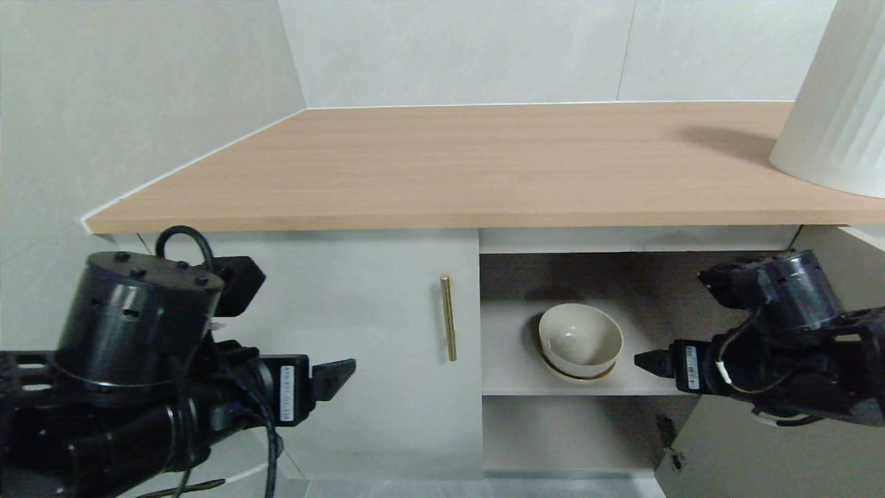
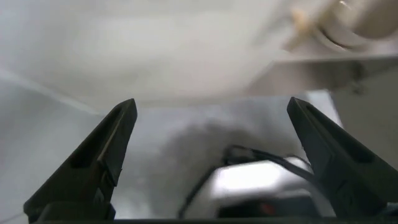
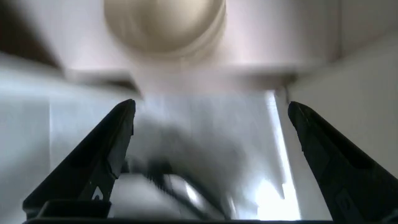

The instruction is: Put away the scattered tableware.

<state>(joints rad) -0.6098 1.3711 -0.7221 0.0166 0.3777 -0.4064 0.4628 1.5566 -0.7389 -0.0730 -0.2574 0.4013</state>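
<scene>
Two cream bowls point(image 1: 579, 342) sit stacked on the upper shelf point(image 1: 508, 363) of the open right half of the cabinet, below the wooden countertop point(image 1: 470, 166). My right gripper point(image 1: 648, 362) hangs just to the right of the stack, in front of the shelf, apart from it. In the right wrist view this gripper point(image 3: 211, 107) is open and empty, with the bowls point(image 3: 165, 25) beyond its fingertips. My left gripper point(image 1: 337, 377) stays low in front of the closed left door point(image 1: 359, 325). It is open too point(image 2: 211, 109), holding nothing; the bowls point(image 2: 367, 22) show far off.
The closed door carries a vertical gold handle point(image 1: 448, 317). The opened right door point(image 1: 753, 449) stands at the lower right under my right arm. A lower shelf point(image 1: 567, 432) lies beneath the bowls. A tall white ribbed object point(image 1: 836, 104) stands on the counter's right end.
</scene>
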